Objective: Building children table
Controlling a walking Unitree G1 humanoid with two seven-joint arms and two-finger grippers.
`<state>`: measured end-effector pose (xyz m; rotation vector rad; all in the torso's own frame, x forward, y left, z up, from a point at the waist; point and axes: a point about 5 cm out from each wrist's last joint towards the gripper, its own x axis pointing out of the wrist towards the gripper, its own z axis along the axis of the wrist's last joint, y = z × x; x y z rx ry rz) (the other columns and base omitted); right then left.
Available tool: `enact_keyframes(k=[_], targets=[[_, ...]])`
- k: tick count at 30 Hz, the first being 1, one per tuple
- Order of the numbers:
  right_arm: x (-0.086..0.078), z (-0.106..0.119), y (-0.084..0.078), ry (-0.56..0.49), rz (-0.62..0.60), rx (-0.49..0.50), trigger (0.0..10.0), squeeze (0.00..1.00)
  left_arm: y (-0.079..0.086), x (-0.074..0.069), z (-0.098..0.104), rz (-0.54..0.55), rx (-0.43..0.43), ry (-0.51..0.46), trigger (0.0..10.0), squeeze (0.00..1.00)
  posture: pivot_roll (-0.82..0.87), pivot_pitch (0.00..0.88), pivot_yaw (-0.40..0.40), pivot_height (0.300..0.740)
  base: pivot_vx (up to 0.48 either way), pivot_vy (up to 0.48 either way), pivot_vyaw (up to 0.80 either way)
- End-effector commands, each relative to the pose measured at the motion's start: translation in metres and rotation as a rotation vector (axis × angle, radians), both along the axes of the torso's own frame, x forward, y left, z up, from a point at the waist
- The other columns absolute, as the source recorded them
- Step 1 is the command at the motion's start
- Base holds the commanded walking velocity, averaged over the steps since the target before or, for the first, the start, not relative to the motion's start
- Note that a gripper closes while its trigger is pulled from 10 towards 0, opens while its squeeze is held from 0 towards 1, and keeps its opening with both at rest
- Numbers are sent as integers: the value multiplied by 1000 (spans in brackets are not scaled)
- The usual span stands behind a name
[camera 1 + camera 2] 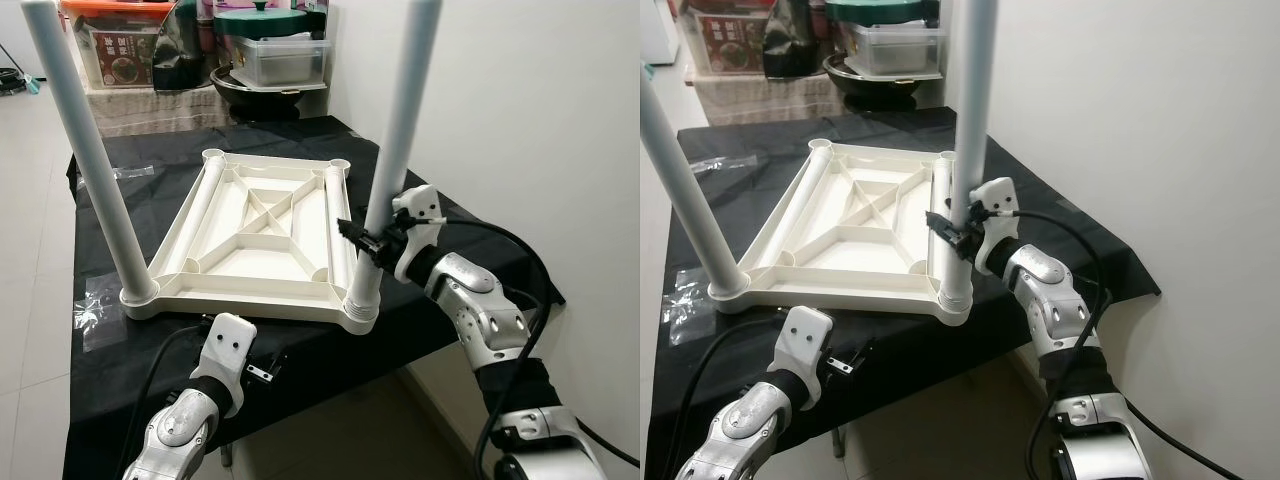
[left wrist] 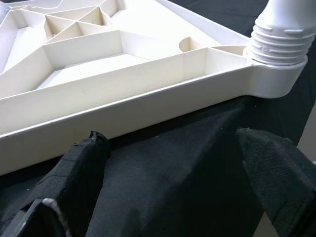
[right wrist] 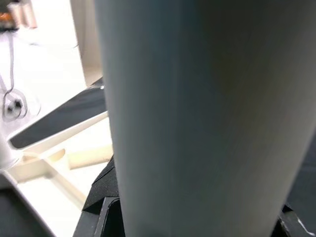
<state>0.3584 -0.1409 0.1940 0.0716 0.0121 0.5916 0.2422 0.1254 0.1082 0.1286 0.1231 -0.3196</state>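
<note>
A white children's table top (image 1: 250, 288) lies upside down on a black cloth. Two pale grey legs stand upright in its near corners: the left leg (image 1: 95, 170) and the right leg (image 1: 400, 130). My right gripper (image 1: 365, 240) is shut on the right leg just above its ribbed base (image 2: 279, 42); this leg (image 3: 197, 118) looms large in the right wrist view. My left gripper (image 2: 173, 148) is open and holds nothing. It hovers low over the cloth, just in front of the top's near rim (image 2: 123, 111), and its fingers (image 1: 264, 370) are apart.
The black-clothed table (image 1: 150, 350) ends close to me and drops off at the right near the white wall. A clear plastic bag (image 1: 100, 300) lies on the cloth at left. Boxes and pots (image 1: 270, 60) are stacked behind the far edge.
</note>
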Motion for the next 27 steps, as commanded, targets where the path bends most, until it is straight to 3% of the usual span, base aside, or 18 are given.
enact_keyframes(k=[1,5,13,15,16,18,20,21,23,27], targets=[[-8,-42,-2,195,-47,6,10000,0,-2,0,0,4,-5,4,10000,0,27,0,-104,740,0,0,0],[-21,-50,5,180,-91,-9,10000,0,-1,-1,0,10,-4,4,10000,0,26,0,-99,740,0,0,0],[-31,-46,15,130,-108,-55,10000,0,0,-1,0,12,-2,2,10000,0,18,0,-93,740,0,0,0],[-33,-52,20,146,-137,-152,10000,0,-1,0,1,8,-2,1,10000,0,14,0,-93,740,0,0,0],[-33,-52,20,146,-137,-152,10000,0,-1,0,1,8,-2,1,10000,0,14,0,-93,740,0,0,0],[-30,-57,17,192,-190,-170,10000,0,-2,0,1,7,-2,0,10000,0,14,0,-93,740,0,0,0],[-25,-70,6,305,-351,-192,10000,0,-1,1,1,13,0,-4,10000,0,17,0,-98,740,0,0,0],[-25,-70,6,305,-351,-192,10000,0,-1,1,1,13,0,-4,10000,0,17,0,-98,740,0,0,0],[-21,-78,-10,342,-543,-234,10000,0,-1,1,2,17,2,-7,10000,0,27,0,-103,740,0,0,0],[-20,-81,-16,361,-649,-213,10000,0,0,0,2,19,5,-6,10000,0,29,0,-103,740,0,0,0]])
